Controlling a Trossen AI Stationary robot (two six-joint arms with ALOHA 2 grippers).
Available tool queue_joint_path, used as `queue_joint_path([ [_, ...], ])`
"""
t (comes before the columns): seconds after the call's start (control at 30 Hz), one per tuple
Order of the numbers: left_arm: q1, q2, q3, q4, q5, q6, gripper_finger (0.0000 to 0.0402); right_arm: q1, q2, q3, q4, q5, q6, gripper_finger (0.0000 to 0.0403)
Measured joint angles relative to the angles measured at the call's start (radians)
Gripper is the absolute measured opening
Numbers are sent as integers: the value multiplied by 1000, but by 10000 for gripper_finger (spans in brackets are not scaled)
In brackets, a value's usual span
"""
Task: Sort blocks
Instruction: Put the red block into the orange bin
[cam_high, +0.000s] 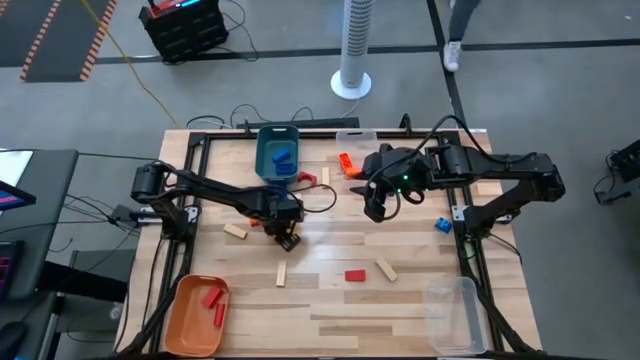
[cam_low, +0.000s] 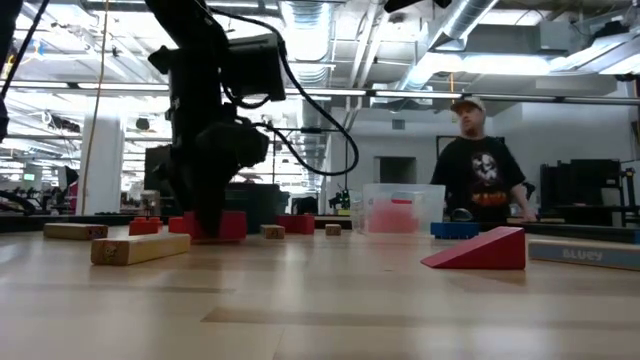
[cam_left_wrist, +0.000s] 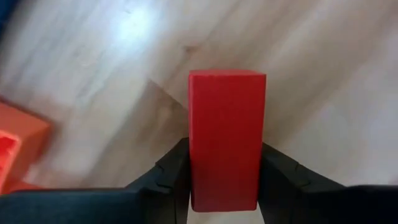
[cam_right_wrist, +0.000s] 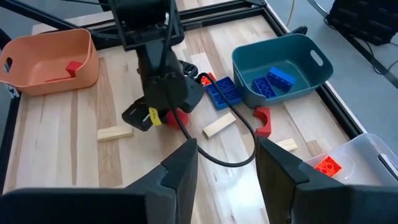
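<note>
Revealing left jaws pinching a red block (cam_left_wrist: 227, 140), hidden overhead.

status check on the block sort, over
Left end effector down on table, fingers either side of red block. Right end effector open, empty, hovering mid-table. Nothing in the way.

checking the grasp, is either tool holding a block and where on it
The left tool grips a red block across its two long sides, at one end. The right tool holds nothing.

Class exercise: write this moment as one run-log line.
left gripper: down at table, closed on red block | right gripper: open, empty, hovering | orange bin: holds red blocks
</note>
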Motion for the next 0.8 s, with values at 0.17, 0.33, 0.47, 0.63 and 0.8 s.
queue_joint_path([
  [0.17,-2,-139,0,-1,16,37,125,0,-19,-1,-63,0,-21,154],
  [0.33,-54,-378,0,-84,133,-24,125,-8,-85,-1,-140,6,-27,154],
  [0.47,-150,-552,1,-209,255,-192,125,-51,-132,-1,-121,26,-61,154],
  [0.63,-363,-679,1,-381,304,-373,131,-118,-151,-1,-81,29,-89,154],
  [0.8,-558,-703,1,-413,281,-602,132,-126,-130,-1,-49,29,-114,154],
])
